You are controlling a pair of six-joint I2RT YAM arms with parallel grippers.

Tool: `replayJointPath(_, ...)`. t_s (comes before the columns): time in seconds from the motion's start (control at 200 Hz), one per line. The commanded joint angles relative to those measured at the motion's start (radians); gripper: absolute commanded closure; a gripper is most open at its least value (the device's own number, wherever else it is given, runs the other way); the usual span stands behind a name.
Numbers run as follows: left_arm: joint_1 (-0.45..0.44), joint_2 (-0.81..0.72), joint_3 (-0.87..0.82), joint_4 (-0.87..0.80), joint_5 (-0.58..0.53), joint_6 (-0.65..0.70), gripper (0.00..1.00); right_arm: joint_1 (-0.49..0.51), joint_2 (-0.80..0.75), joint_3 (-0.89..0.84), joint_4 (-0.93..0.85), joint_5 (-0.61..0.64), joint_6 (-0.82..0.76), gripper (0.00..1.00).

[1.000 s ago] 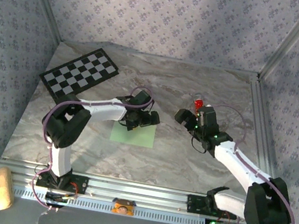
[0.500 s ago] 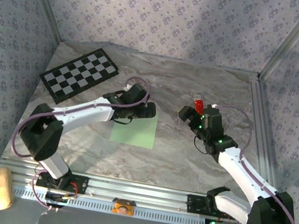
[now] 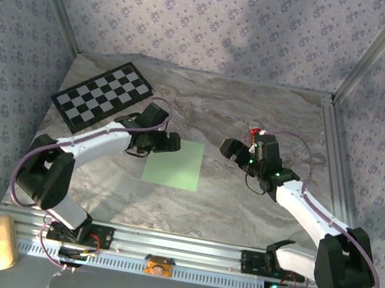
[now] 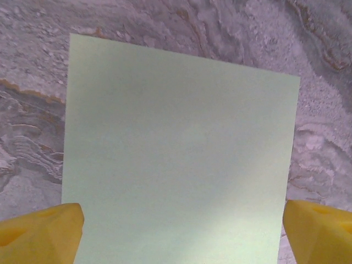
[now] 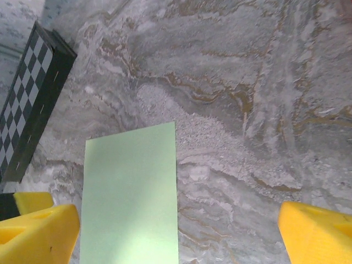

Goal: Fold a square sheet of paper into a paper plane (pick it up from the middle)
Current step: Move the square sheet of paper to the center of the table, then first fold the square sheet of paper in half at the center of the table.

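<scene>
Item under inspection: the square sheet of paper [image 3: 173,163] lies flat and unfolded at the middle of the bench [image 3: 241,205]. No crease shows on it, so the folding is judged not yet begun.

The left tool [image 3: 166,143] hangs just off the sheet's left far corner. Its wrist view shows yellow fingertips [image 4: 41,231] spread wide, the sheet between them, gripping nothing. The right tool [image 3: 230,148] stands apart to the sheet's right, likewise open and empty, fingertips [image 5: 316,231] wide.

The checkerboard [image 3: 102,95] lies toward the far left corner. A red tube [image 3: 255,133] sits behind the right tool.

Step in hand, as judged: taking the sheet from its middle. Recommendation: centre the tool over the sheet, set both fingertips lightly on the paper, then close slowly to raise a ridge and pinch it. Heavy pressure or an off-centre approach risks sliding or creasing the thin sheet.
</scene>
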Motion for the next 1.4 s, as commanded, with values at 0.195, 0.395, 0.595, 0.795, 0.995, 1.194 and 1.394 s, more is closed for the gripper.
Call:
replayJointPath(0.195, -0.051, 0.147, 0.144, -0.155, 0.001, 0.062, 0.09, 0.019, 0.059, 0.062, -0.054, -0.028, -0.016, 0.06)
replayJointPath(0.395, -0.080, 0.238, 0.237, -0.221, -0.029, 0.065, 0.09, 0.019, 0.073, 0.070, -0.071, -0.036, -0.023, 0.06)
replayJointPath(0.595, -0.098, 0.312, 0.297, -0.288, -0.046, 0.050, 0.09, 0.016, 0.093, 0.078, -0.085, -0.046, -0.027, 0.06)
replayJointPath(0.795, -0.113, 0.366, 0.351, -0.345, -0.080, 0.044, 0.09, 0.012, 0.103, 0.086, -0.103, -0.048, -0.026, 0.06)
replayJointPath(0.995, -0.123, 0.401, 0.398, -0.391, -0.103, 0.041, 0.08, 0.003, 0.103, 0.085, -0.111, -0.046, -0.025, 0.06)
replayJointPath(1.194, -0.129, 0.430, 0.427, -0.414, -0.119, 0.032, 0.06, -0.004, 0.105, 0.084, -0.112, -0.052, -0.023, 0.06)
replayJointPath(1.394, -0.136, 0.451, 0.440, -0.400, -0.098, 0.031, 0.05, -0.009, 0.107, 0.085, -0.111, -0.060, -0.024, 0.06)
